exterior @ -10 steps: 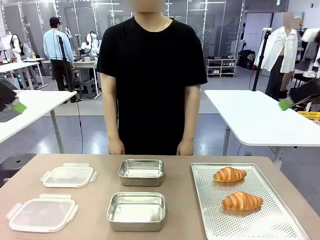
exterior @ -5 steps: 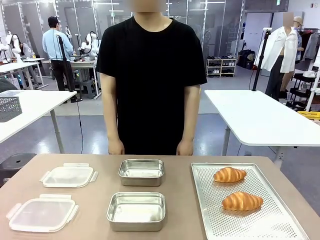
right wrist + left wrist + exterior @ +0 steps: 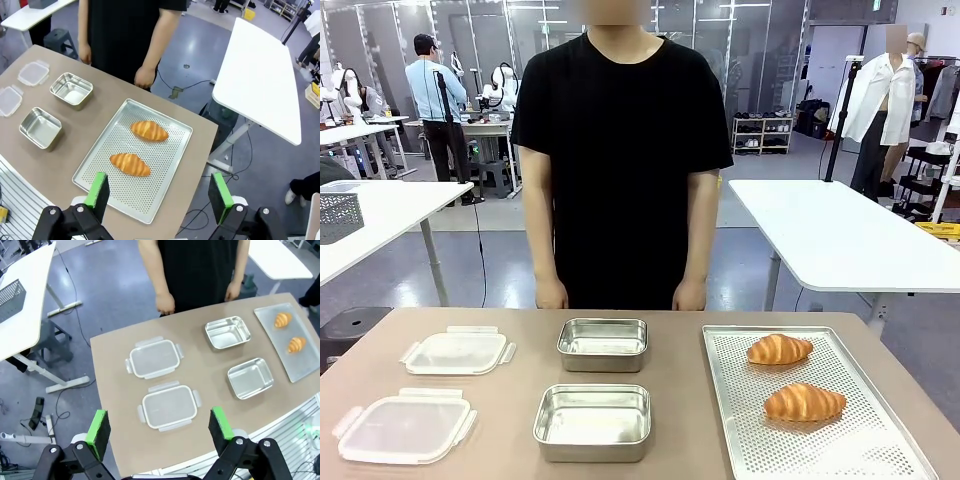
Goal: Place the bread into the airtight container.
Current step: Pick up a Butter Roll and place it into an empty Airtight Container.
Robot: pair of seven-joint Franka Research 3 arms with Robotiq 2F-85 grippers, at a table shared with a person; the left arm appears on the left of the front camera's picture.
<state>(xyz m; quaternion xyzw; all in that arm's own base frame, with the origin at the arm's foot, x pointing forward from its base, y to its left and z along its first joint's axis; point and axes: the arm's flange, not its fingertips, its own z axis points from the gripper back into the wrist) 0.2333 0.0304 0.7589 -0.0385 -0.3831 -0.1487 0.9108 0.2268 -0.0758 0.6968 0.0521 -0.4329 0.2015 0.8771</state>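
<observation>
Bread (image 3: 804, 402) sits on the perforated tray (image 3: 725, 430), right end of the surface (image 3: 677, 400): two croissants. Steel containers (image 3: 592, 422) are empty, lids (image 3: 405, 427) off to the left. Pick not begun. Right claw (image 3: 159, 191) wide, empty, high over the tray. Left claw (image 3: 159, 429) wide, empty, over the lids. Next, I'd say: right claw drops onto a croissant, soft pinch.

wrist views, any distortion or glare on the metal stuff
Left wrist view: wide-angle skew, table slants; steel containers show soft sheen, no blown glare. Right wrist view: sharp, tray evenly lit, faint shadows under the croissants.
</observation>
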